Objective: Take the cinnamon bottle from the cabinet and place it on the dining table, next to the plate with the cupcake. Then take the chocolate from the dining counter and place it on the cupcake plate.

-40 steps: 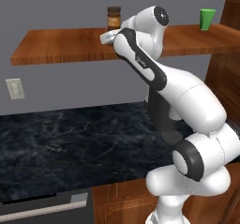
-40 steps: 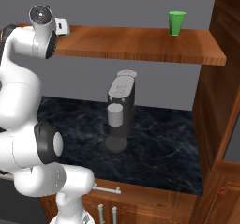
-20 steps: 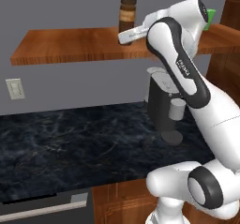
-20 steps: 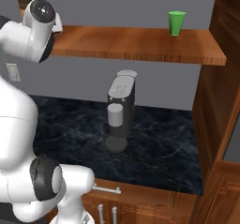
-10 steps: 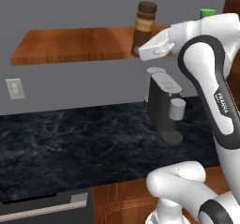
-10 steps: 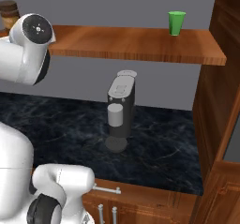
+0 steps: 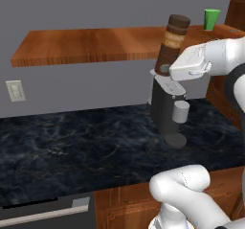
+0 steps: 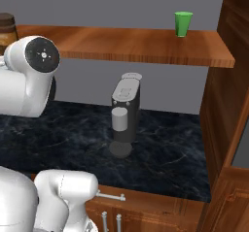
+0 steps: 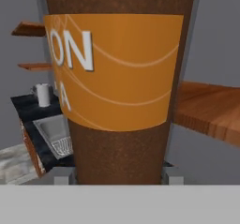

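In front of the cabinet point(image 7: 86, 43), tool point(image 7: 165, 70) gripping capped cinnamon bottle point(image 7: 172, 43), tilted.

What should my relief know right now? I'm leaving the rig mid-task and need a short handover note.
Gripper: shut on the cinnamon bottle.
Bottle: lifted off the cabinet, tilted, held in the air in front of the shelf and the coffee machine.
Done: bottle picked from the cabinet.
Left: carry it to the dining table and set it beside the cupcake plate; then move the chocolate onto that plate.
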